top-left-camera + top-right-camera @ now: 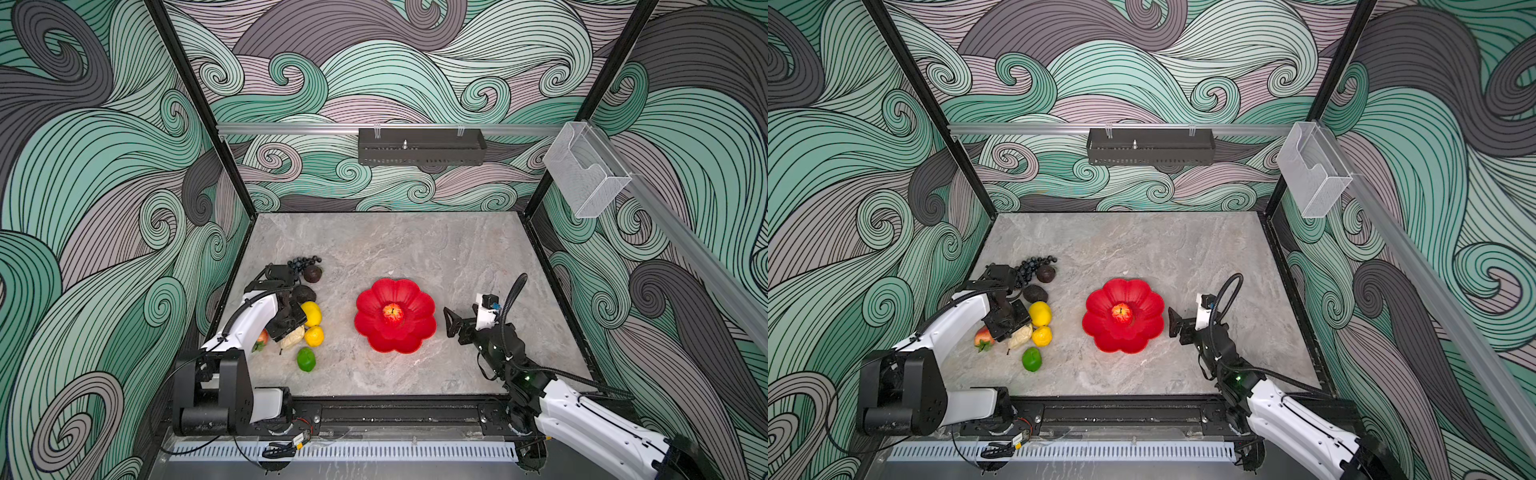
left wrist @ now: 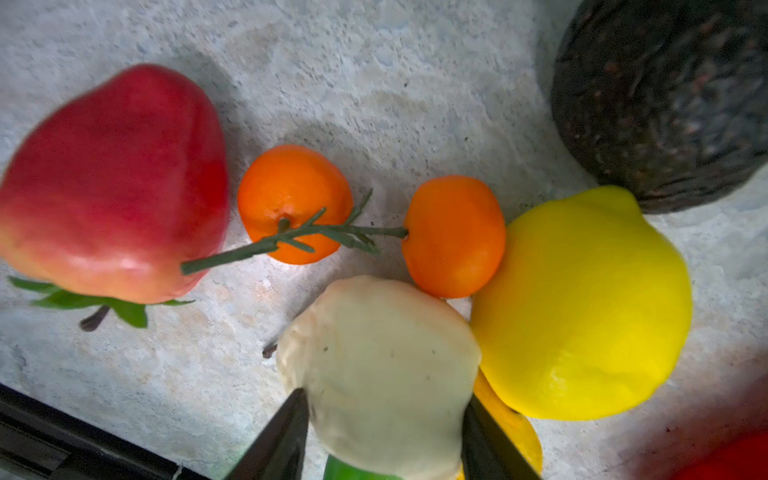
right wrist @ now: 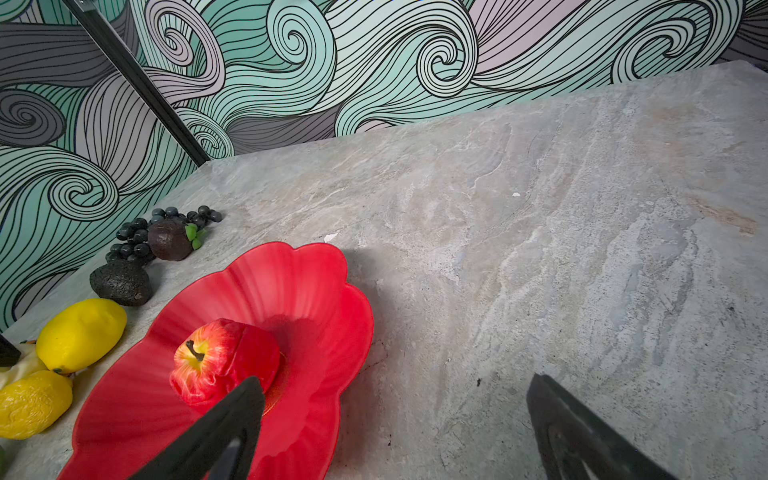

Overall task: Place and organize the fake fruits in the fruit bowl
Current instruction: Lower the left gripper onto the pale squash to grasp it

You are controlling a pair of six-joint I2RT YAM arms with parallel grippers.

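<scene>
The red scalloped fruit bowl point(image 1: 411, 336) point(image 3: 291, 291) sits mid-table with one red apple point(image 1: 392, 312) point(image 3: 216, 357) at its centre. The other fake fruits lie in a cluster at the left: grapes point(image 1: 303, 262), an avocado point(image 1: 304, 294), two lemons point(image 1: 311, 312) point(image 1: 314, 336), a lime point(image 1: 306, 359), a red leafy fruit point(image 2: 116, 183) and two stemmed oranges point(image 2: 293, 199) point(image 2: 453, 232). My left gripper point(image 2: 384, 397) is down among them, its fingers on either side of the beige pear point(image 2: 382, 353) point(image 1: 292, 337). To the right of the bowl my right gripper point(image 1: 455, 328) point(image 3: 395, 380) stands wide open with nothing in it.
A dark round fruit point(image 1: 312, 273) lies beside the grapes. A black tray point(image 1: 422, 146) hangs on the back wall and a clear box point(image 1: 586, 174) on the right rail. Patterned walls close three sides, and a black rail point(image 1: 395, 411) runs along the front.
</scene>
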